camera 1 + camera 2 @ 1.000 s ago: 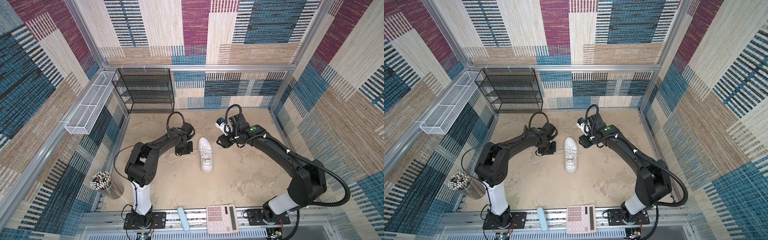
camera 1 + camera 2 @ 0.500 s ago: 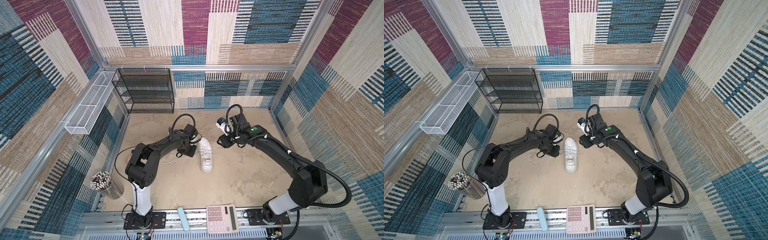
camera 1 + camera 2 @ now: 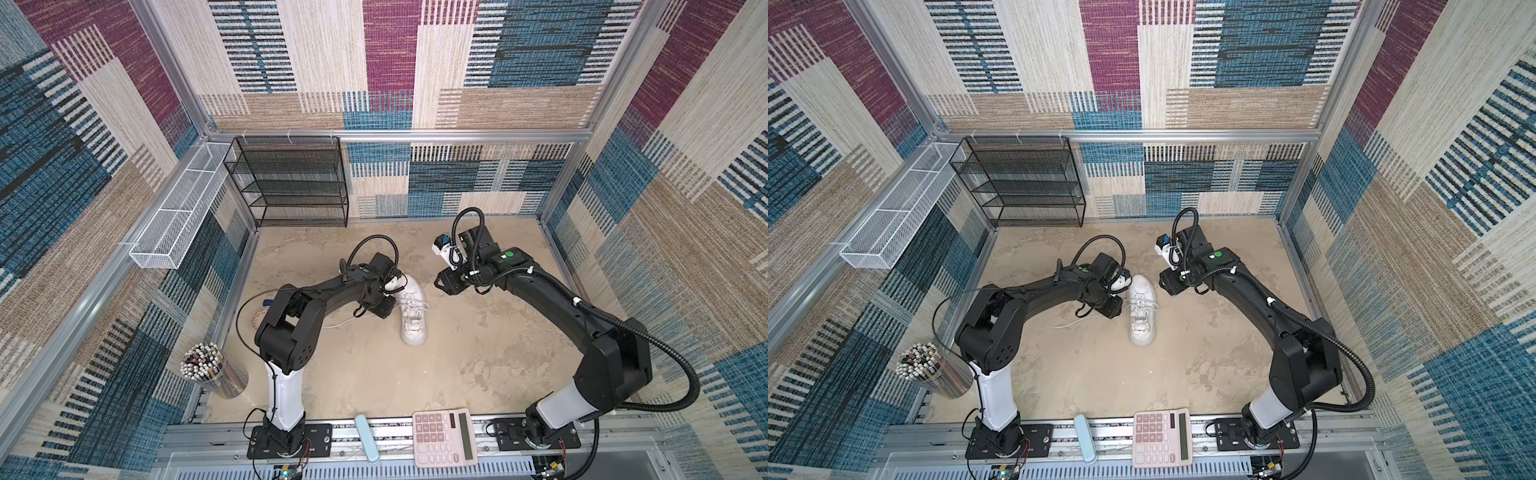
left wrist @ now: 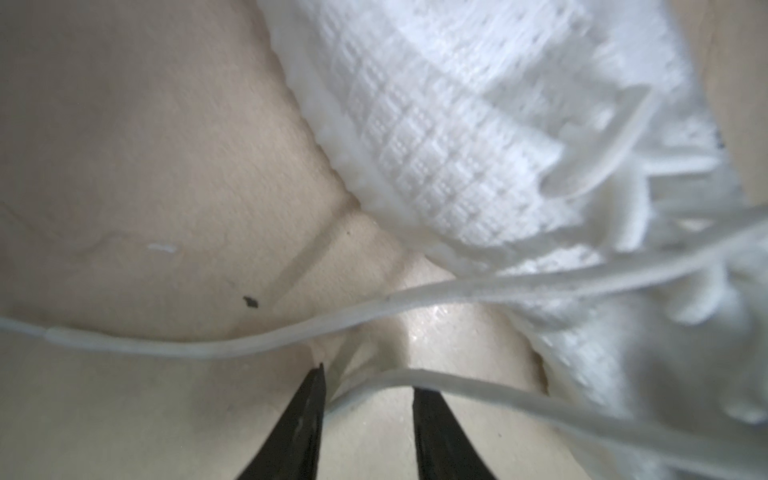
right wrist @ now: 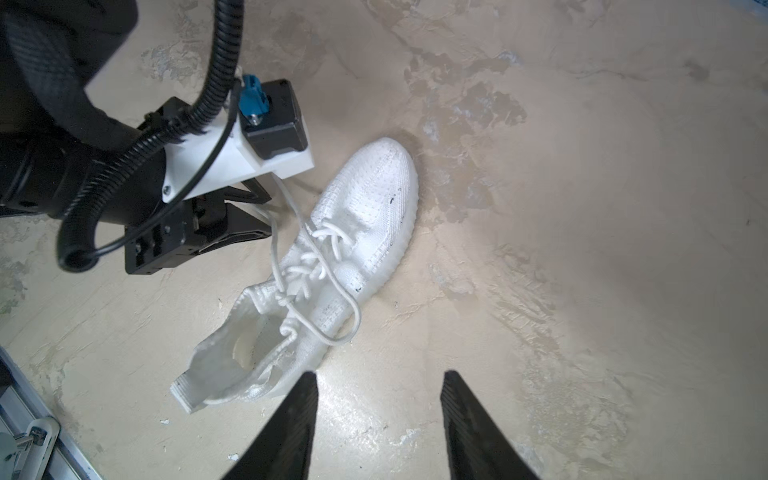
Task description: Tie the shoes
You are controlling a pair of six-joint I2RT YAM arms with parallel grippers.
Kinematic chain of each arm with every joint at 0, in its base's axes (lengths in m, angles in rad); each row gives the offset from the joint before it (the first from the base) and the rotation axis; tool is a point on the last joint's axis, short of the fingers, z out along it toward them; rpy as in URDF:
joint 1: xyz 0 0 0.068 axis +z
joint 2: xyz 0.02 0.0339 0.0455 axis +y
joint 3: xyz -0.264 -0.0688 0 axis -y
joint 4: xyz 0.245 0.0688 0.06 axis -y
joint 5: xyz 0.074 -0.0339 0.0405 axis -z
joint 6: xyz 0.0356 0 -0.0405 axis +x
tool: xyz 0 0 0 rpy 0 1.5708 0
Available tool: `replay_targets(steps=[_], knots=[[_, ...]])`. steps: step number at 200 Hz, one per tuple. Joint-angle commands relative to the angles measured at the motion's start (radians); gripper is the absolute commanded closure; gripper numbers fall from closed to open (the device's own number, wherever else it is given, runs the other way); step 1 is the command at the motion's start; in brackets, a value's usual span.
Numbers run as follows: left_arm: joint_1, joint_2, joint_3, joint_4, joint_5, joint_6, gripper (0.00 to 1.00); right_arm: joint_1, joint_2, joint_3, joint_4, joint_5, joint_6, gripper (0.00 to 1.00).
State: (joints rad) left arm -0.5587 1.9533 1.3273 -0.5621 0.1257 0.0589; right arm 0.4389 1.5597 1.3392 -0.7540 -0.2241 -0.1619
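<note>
Nearest you, the shoe point(image 3: 411, 316) is lying on its sole at mid-table point(image 3: 478, 353), its heel pointing back toward the calculator point(image 3: 442, 436) and its toe pointing away. No bow is showing. The laces point(image 5: 316, 257) are sitting loose over the tongue, and one tail point(image 3: 1075, 322) is trailing across the table on the shoe's left.

Your left gripper point(image 4: 368, 382) is working low beside that left flank with its jaws spread. One strand point(image 4: 498, 399) is crossing right at the fingertips point(image 4: 316, 374), and as far as the wrist view shows, nothing is being pinched. Seen from the right wrist, strands are rising from the eyelets toward that gripper point(image 5: 266, 216), so the lace looks draped, not clamped.

I judge you are taking up the left lace. Do these things:
- Be closing only when one strand is lying square between the jaws.
- Be keeping the second strand point(image 4: 249, 349) out of the bite.
- Be gripping toward the tail, away from the eyelets, so you are leaving slack for a loop.
- Be lifting gently, since the shoe looks light and may drag.

Farther back, your right gripper point(image 5: 378, 376) is hovering just right of the toe, clear of it, with its jaws spread and empty. A loop point(image 5: 355, 320) is lying over the shoe's right side, and that is probably the right gripper's target.
</note>
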Motion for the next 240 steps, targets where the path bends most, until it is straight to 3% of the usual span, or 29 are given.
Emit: replay_targets(steps=[1,30,60,84,175,240], knots=[[0.0,0.004,-0.004,0.021,0.03,0.028,0.64,-0.001,0.002,0.012,-0.001,0.014,0.004,0.49],[-0.001,0.001,-0.029,0.053,0.041,0.02,0.69,-0.003,0.0,0.015,-0.002,0.014,0.004,0.49],[-0.003,-0.008,-0.031,0.057,0.05,0.009,0.89,-0.006,-0.008,0.011,-0.002,0.014,0.005,0.49],[-0.003,-0.034,-0.043,0.056,0.051,0.004,1.0,-0.008,-0.013,0.003,-0.002,0.002,-0.001,0.49],[-0.053,-0.188,-0.057,0.015,0.109,-0.084,1.0,-0.043,-0.033,-0.041,0.034,-0.036,0.036,0.49],[-0.081,-0.112,0.099,-0.002,0.123,-0.177,1.0,-0.08,-0.04,-0.079,0.071,-0.112,0.055,0.49]])
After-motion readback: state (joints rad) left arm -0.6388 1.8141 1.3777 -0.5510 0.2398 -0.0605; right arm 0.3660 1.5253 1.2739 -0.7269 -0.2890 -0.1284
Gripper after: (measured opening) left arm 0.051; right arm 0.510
